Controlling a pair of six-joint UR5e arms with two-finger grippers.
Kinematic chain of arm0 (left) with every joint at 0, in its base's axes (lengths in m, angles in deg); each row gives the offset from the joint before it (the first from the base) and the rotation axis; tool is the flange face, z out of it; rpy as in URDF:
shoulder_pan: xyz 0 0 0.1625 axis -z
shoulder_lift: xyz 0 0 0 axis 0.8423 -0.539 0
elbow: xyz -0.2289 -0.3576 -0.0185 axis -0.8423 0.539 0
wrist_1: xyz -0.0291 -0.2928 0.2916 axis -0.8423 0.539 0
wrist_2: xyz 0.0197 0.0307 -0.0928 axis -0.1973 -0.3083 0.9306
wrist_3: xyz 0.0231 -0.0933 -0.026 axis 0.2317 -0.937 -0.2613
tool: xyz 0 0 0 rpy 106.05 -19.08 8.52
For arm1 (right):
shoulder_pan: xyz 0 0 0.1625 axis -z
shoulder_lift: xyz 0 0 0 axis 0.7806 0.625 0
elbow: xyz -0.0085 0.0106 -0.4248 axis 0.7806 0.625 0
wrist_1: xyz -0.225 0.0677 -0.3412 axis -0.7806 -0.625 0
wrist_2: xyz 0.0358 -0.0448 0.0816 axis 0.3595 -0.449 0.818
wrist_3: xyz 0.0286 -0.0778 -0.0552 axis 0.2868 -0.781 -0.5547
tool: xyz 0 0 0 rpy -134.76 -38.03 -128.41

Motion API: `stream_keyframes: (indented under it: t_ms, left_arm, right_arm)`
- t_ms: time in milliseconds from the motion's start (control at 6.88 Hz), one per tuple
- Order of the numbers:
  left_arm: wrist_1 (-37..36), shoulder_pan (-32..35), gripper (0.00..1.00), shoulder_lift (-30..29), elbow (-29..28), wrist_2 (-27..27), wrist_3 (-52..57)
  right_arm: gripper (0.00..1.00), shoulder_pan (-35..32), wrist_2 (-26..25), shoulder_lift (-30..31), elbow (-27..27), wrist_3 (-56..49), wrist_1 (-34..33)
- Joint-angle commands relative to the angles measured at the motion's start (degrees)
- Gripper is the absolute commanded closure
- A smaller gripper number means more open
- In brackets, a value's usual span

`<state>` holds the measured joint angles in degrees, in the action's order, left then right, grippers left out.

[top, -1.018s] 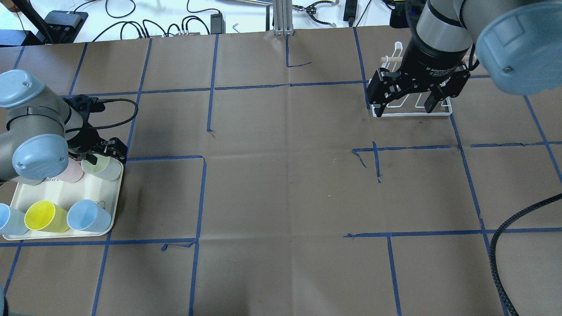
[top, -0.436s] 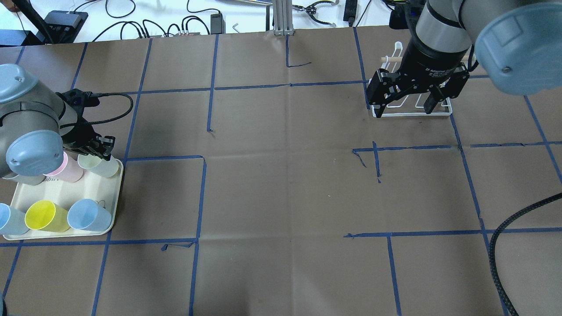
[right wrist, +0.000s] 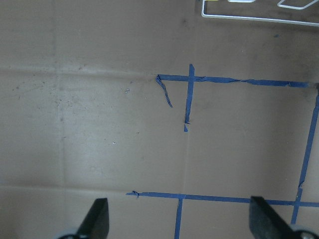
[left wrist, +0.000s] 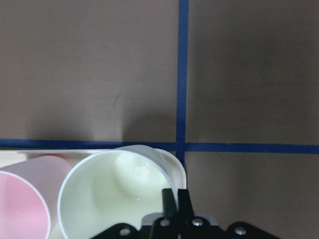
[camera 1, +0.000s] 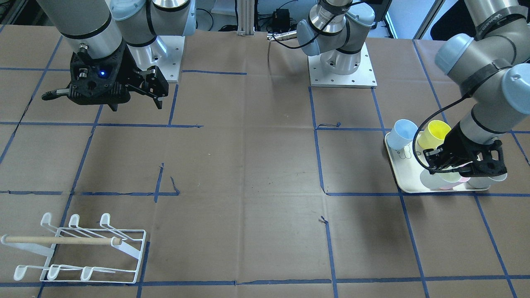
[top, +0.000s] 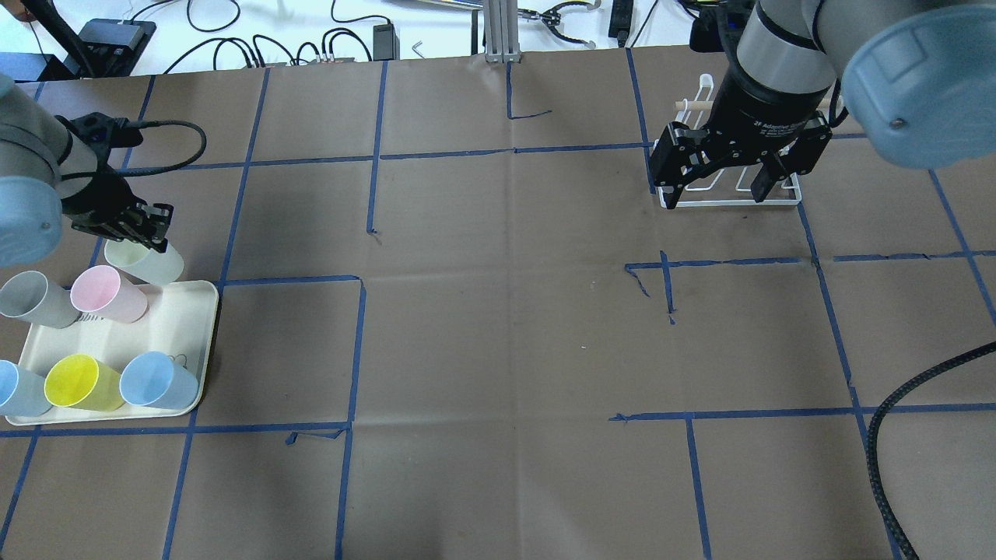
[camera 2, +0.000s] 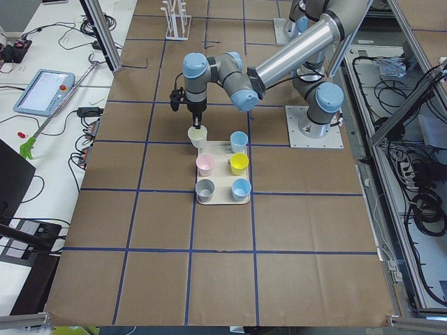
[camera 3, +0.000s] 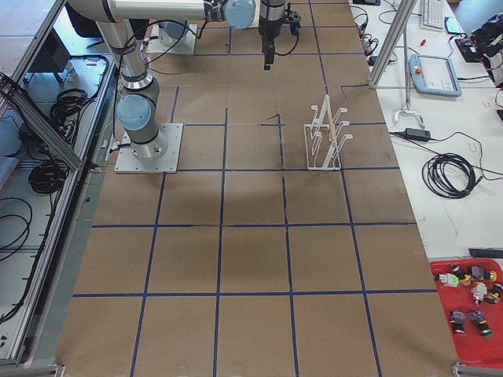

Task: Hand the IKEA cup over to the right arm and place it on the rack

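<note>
My left gripper is shut on the rim of a pale green IKEA cup, holding it upright just above the far right corner of the cream tray. The left wrist view shows the fingers pinching the wall of that cup. In the front-facing view the cup hangs under the gripper. The right arm's gripper hovers open and empty over bare table, short of the white wire rack, which also shows in the front-facing view.
On the tray stand a pink cup, a grey cup, a yellow cup and two blue cups. A black cable lies at the table's near right. Blue tape lines cross the brown paper.
The left gripper has risen and drawn back towards the far left, taking the pale green cup off the tray. The right arm has stayed still.
</note>
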<state>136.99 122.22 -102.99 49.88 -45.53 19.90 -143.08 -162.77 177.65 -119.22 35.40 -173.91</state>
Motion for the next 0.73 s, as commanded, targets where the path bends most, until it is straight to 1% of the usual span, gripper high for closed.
stream_keyframes:
  t_ms: [0,145,436,582]
  left_arm:
    - [15.7,1.2,1.0,-0.7,-13.4,1.0,0.0]
    - [16.9,1.9,1.0,-1.0,-16.1,5.4,0.4]
    - [16.0,3.8,1.0,-1.1,-17.3,13.3,0.8]
    - [14.6,4.7,1.0,-0.9,-17.1,21.1,1.9]
  right_arm:
    - [0.0,0.0,0.0,0.0,0.0,0.0,0.0]
    - [0.0,0.0,0.0,0.0,0.0,0.0,0.0]
    - [0.0,0.0,0.0,0.0,0.0,0.0,0.0]
    - [0.0,0.0,0.0,0.0,0.0,0.0,0.0]
